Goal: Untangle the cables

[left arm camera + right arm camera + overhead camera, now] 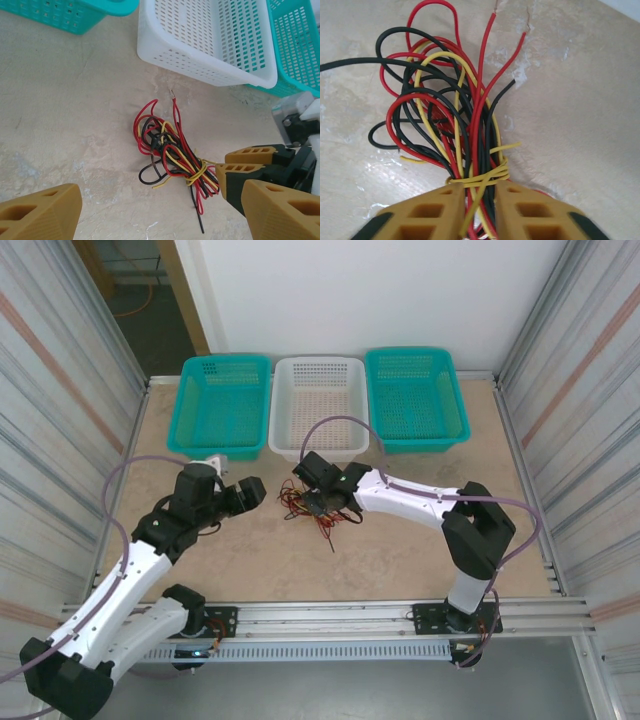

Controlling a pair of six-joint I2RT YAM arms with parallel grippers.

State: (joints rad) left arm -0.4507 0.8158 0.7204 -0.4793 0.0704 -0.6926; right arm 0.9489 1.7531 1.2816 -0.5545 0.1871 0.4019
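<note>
Right wrist: right fingers [432, 212] pinch one tangle of cables [472, 120] — left fingers [42, 210] spread wide, empty.

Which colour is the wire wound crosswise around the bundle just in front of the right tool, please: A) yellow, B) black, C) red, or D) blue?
A: a yellow wire loops several times around the cables right at the tips of the right tool, which grips the bundle.
</note>
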